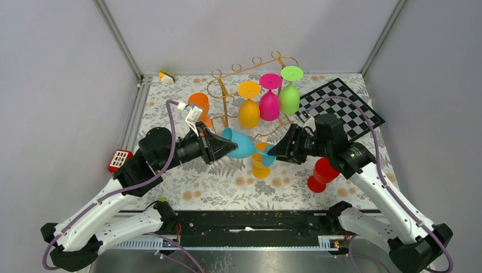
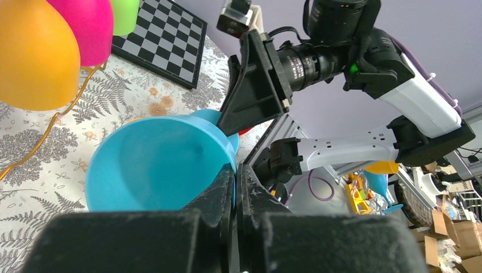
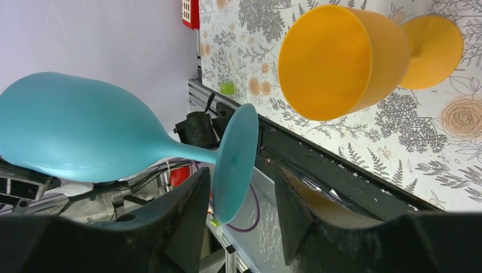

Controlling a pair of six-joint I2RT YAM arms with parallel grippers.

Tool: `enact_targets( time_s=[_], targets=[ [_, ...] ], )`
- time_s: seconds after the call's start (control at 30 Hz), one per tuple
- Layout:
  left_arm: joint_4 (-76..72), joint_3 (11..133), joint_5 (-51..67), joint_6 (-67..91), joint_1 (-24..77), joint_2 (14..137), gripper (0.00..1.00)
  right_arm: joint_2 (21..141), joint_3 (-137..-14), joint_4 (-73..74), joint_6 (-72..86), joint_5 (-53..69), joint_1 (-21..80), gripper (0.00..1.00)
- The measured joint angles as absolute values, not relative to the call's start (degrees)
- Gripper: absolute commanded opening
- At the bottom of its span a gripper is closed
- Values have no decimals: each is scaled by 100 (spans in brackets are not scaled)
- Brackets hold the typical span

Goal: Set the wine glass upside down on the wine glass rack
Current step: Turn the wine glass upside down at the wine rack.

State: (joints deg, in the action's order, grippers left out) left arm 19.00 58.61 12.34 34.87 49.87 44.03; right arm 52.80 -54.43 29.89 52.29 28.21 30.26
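blue wine glass [image 1: 241,145], held level in the air just in front of the wine glass rack [image 1: 230,78], judged light, rigid, slippery plastic: left gripper [image 2: 236,170] jaws pinch its bowl rim, right gripper [image 3: 241,185] jaws stand spread astride its foot, the stem beside it judged the surer hold.

I see a bright blue wine glass [image 1: 241,145], a shiny gold wine glass rack [image 1: 223,101], an orange glass [image 1: 249,112], a pink glass [image 1: 269,104] and a green glass [image 1: 289,98]. The bench [image 1: 193,185] has a white cloth with grey leaves and little orange flowers, and I also see a yellow-orange glass [image 1: 260,165], a red cup [image 1: 323,173] and a checked board [image 1: 347,108] in black and white squares. My left end effector [image 1: 229,147] and right end effector [image 1: 273,151] are black, the arms [image 1: 102,207] are white and black, and the cables [image 1: 170,128] are purple.
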Motion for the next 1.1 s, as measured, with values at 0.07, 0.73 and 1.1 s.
enact_targets(
  time_s=[0.07, 0.73, 1.1],
  targets=[
    [1844, 5852, 1243, 3507, 4995, 4403, 0, 5378, -5446, 2963, 5258, 2829, 3105, 44],
    [1625, 5789, 1330, 3503, 5068, 4469, 67, 5566, -5535, 3251, 4947, 2731, 3398, 0],
    [1726, 5725, 1212, 3288, 5063, 4005, 99, 5339, -6003, 3896, 4335, 2322, 3398, 0]
  ],
)
